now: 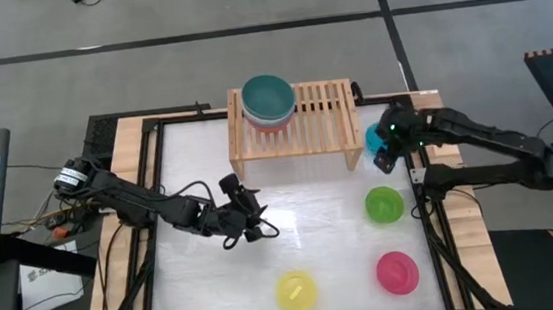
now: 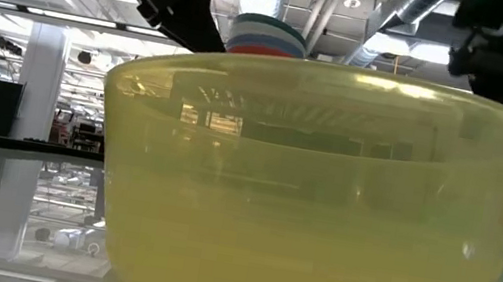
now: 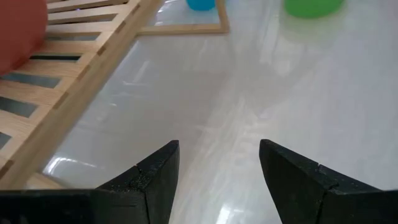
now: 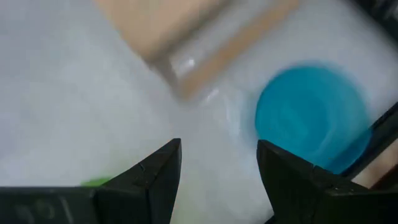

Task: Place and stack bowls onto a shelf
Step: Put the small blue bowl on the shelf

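Bowl stack [image 1: 269, 99], teal on top, sits on shelf [image 1: 316, 121] left end; no readable writing. Right gripper [image 4: 219, 163], jaws released, hangs over cyan bowl [image 1: 372, 139] beside shelf. Left gripper [image 3: 219, 163], jaws released, empty, mid-counter [image 1: 313, 222].

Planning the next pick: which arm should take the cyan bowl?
Right. Its end effector hovers open beside the cyan bowl at the shelf's right leg. The left end effector is open at mid-table, well away from it.
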Available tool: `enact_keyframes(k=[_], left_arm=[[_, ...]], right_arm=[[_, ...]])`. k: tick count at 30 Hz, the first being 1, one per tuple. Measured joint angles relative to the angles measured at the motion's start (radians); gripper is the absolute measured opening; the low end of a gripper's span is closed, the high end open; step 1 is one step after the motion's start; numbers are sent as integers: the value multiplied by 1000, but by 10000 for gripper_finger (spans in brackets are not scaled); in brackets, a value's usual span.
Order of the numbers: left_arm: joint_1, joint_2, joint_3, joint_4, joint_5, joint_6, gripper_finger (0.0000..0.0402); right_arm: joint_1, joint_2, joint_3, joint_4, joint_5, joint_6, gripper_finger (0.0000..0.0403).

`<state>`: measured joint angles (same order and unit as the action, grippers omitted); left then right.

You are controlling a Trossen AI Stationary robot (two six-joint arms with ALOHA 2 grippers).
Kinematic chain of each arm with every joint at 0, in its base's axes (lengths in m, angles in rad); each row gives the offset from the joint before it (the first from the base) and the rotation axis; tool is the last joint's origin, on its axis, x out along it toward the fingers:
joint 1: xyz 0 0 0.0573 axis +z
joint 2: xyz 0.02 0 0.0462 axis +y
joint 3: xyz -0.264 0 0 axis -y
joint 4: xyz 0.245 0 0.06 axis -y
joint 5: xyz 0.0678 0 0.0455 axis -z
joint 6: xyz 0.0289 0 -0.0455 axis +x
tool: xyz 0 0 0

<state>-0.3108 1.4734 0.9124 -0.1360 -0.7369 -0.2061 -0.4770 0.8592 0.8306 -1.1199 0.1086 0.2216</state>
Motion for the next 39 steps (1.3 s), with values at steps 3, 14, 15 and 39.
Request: enact_keyframes(k=[3, 14, 15, 39], left_arm=[[-1, 0, 0, 2, -3, 0, 210], [2, 0, 0, 14, 1, 3, 210], [3, 0, 0, 14, 3, 4, 210], [3, 0, 0, 3, -6, 38, 210]], right_arm=[[-3, 6, -85, 14, -3, 38, 234], [-64, 138, -108, 84, 5, -7, 234], [-76, 158, -108, 84, 0, -9, 234], [-272, 457, -108, 131, 24, 13, 204]])
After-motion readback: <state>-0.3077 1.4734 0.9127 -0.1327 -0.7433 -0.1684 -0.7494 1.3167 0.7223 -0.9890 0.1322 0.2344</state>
